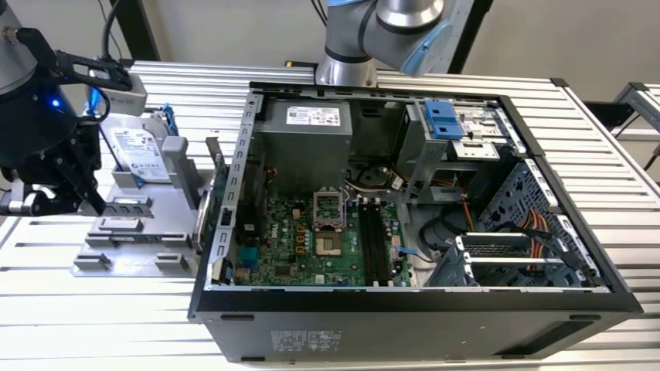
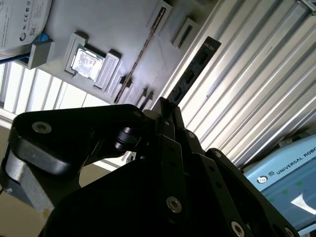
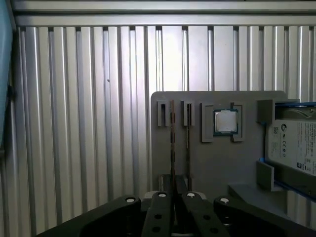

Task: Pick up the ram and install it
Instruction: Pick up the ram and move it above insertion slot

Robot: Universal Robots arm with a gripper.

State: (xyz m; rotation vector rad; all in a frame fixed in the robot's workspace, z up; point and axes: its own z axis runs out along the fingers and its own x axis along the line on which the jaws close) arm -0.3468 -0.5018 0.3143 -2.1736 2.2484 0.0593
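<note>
Desk [image 1: 103,325] carries an open computer case [image 1: 413,309], lying on its side toward the exterior view's right. Parts tray [image 1: 129,251] sits on the desk just beside the case, on the exterior view's left. Hard drive [image 1: 139,154] stands tilted at the tray's far end. Processor chip [image 3: 225,121] rests in a tray pocket near the drive. Tool [image 2: 165,106] hangs above the tray, clamped on the ram [image 2: 193,71]. Motherboard [image 1: 299,239] lies inside the case. Arm base [image 1: 345,69] stands behind the case.
</note>
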